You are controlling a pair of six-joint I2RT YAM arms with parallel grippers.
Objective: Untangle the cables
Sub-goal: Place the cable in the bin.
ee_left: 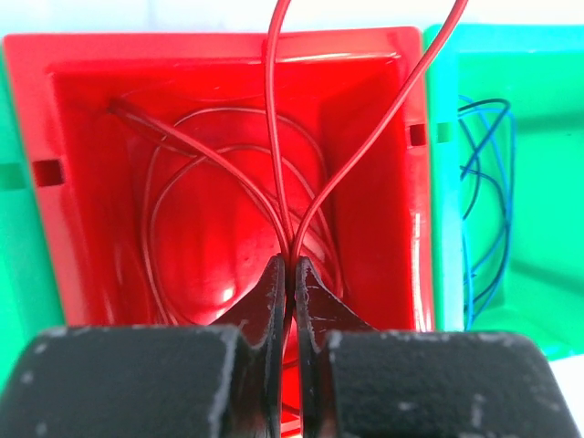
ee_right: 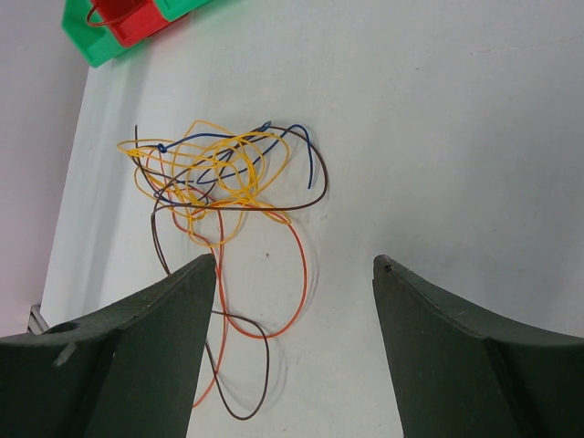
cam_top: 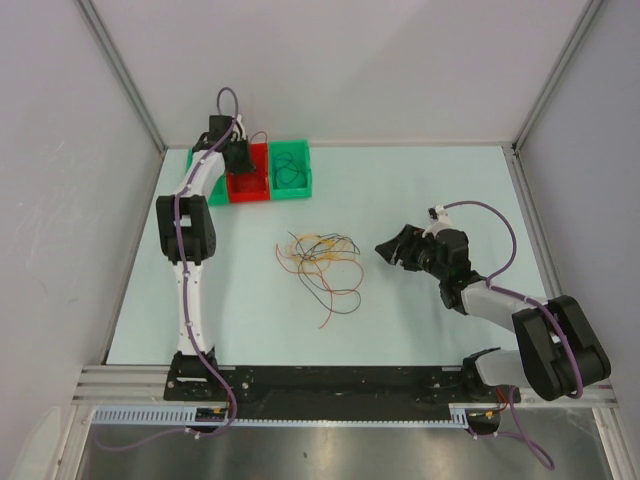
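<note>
1. left fingers point(ee_left: 278, 287) clamped together on red cable point(ee_left: 272, 137), over red bin point(ee_left: 82, 201), far left.
2. right fingers point(ee_right: 196, 283) apart, just right of tangle.
3. cables point(cam_top: 318, 262) tangled mid-counter point(cam_top: 420, 190).

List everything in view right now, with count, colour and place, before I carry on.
cable tangle: one heap; yellow, orange, blue, brown strands; table centre
red bin: one, red, far left of table
coiled red cables: a few, red, inside the red bin
held red cable: one, red, rising above the red bin
green bin with cables: one, green, beside the red bin, blue cables inside
half-hidden green bin: one, green, other side, contents hidden
table: one, pale
left hand: black, over red bin, shut on held red cable
right hand: dark, open, beside tangle
</note>
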